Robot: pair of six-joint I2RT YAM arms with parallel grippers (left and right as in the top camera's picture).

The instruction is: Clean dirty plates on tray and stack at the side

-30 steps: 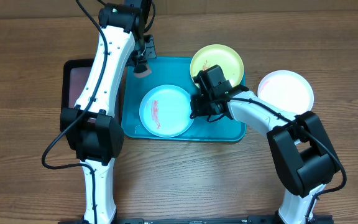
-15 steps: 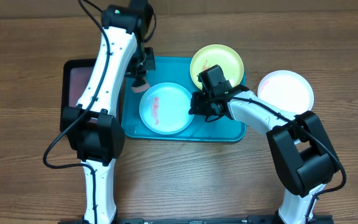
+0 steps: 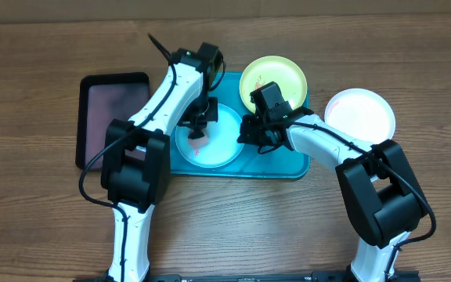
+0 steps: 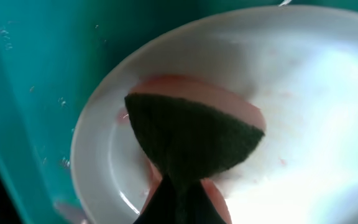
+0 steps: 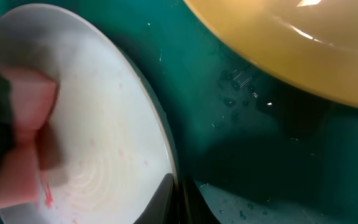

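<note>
The light blue plate (image 3: 224, 139) lies on the turquoise tray (image 3: 282, 162). My left gripper (image 3: 196, 130) is shut on a pink sponge with a dark green scrub face (image 4: 191, 137) and presses it onto the plate's inside (image 4: 303, 74), over a red smear. At the plate's right rim (image 5: 166, 155), my right gripper (image 3: 245, 130) is shut with one finger inside and one outside. The yellow-green plate (image 3: 272, 77) sits at the tray's back right with a red smear on it. A white plate (image 3: 359, 114) rests on the table to the right of the tray.
A smaller black tray with a pinkish inside (image 3: 113, 116) lies left of the turquoise tray. In the right wrist view the yellow-green plate (image 5: 303, 43) overhangs the wet tray floor (image 5: 247, 143) close to my fingers.
My left arm has swung from the tray's back left corner forward and right, bringing the sponge down onto the light blue plate. The right gripper has kept its hold on the rim.
</note>
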